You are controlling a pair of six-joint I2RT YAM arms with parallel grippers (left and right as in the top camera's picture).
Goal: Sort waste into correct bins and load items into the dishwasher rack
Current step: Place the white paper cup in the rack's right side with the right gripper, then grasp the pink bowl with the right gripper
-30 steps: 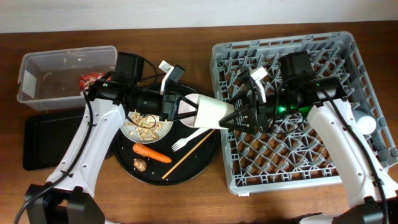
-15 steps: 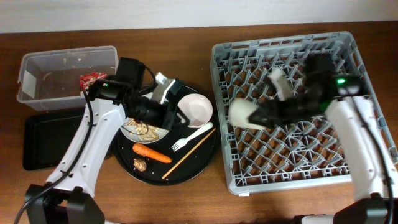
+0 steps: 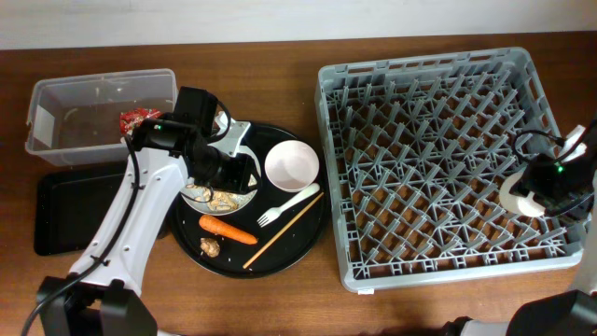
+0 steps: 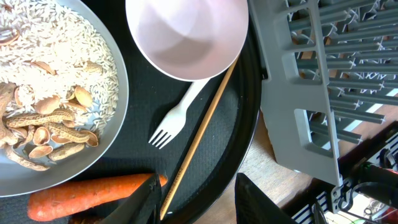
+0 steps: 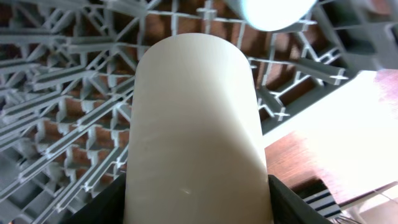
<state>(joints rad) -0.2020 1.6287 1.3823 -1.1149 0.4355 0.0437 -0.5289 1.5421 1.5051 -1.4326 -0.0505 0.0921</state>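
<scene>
1. Swung right across the rack (image 3: 429, 271), the right gripper (image 5: 198, 208) now clamps the white cup (image 5: 193, 124) at the rack's right edge, beside the blue cup (image 5: 273, 9).
2. Left gripper (image 4: 198, 199) hangs open and empty near the bowl (image 3: 291, 164).
3. White cup looks light, rigid and slick; a mid-body side grip suits it.

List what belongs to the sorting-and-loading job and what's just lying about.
Job: rack, clear tub, black bin tray, red wrapper, rice scraps, carrot, brown lump, plate, bowl, fork, chopstick, small white cup, light blue cup.
Lying about: round black tray, table.
</scene>
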